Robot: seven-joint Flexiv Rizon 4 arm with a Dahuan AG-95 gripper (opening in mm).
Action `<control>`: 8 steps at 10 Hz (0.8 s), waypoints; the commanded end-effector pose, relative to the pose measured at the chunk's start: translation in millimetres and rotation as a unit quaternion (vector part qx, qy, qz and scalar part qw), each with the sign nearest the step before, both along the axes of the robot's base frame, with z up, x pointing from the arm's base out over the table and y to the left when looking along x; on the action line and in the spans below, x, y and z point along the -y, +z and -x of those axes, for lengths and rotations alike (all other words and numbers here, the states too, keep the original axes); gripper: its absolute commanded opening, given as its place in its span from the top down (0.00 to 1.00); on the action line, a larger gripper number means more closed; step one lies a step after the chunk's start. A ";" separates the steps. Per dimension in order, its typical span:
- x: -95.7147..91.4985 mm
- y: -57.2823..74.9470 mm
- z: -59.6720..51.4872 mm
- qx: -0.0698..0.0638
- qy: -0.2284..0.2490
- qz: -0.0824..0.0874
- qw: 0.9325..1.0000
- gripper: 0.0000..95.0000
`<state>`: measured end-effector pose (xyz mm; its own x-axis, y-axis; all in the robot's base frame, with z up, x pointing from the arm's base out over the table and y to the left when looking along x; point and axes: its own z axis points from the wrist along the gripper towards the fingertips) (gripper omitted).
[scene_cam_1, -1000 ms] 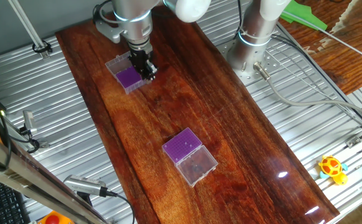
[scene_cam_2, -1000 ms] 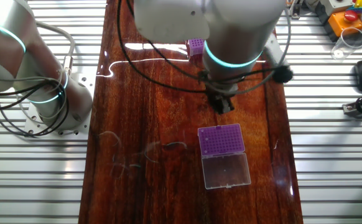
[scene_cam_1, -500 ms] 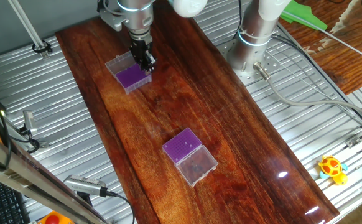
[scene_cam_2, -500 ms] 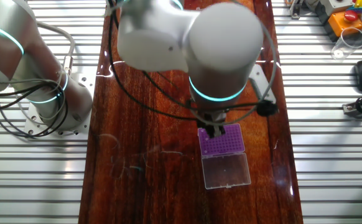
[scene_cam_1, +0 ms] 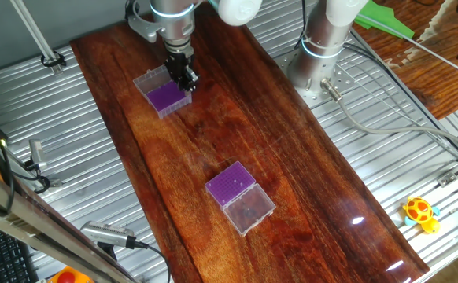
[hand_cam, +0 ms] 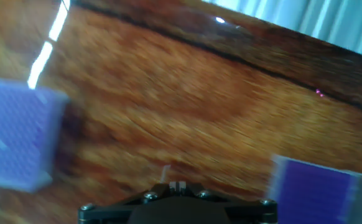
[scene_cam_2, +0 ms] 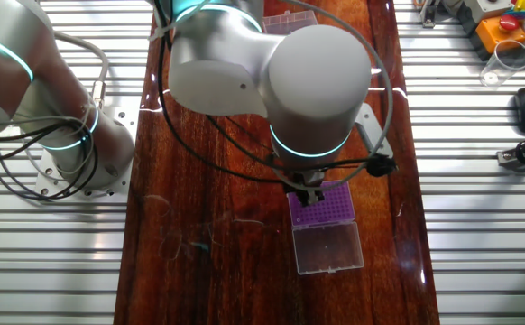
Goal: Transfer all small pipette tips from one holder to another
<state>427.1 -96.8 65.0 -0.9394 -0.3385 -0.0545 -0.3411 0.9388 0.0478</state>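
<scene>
Arm upright, gripper [scene_cam_1: 186, 78] over holder [scene_cam_1: 164, 96]

The arm [scene_cam_2: 271, 63] reaches down over the table, wrist near vertical. Its gripper [scene_cam_1: 186, 77] points downward, the 2 fingers [scene_cam_2: 308, 191] close together; the blurred hand view hides the tips.

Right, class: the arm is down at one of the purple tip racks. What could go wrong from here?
The tool hangs at the edge of the far rack, beside its open clear lid; a slightly off descent might clip the lid or nudge the rack. The hand view is blurred, so aiming at single holes looks unreliable. The other rack sits well away, so a tip could drop in transit.
</scene>
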 end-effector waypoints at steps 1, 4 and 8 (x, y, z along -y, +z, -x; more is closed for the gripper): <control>-0.5 -0.5 -0.2 0.000 0.000 -0.001 1.000 0.80; -1.1 -5.2 0.0 0.003 -0.003 0.000 1.000 0.80; 2.3 -10.1 2.8 0.004 0.000 0.002 1.000 0.80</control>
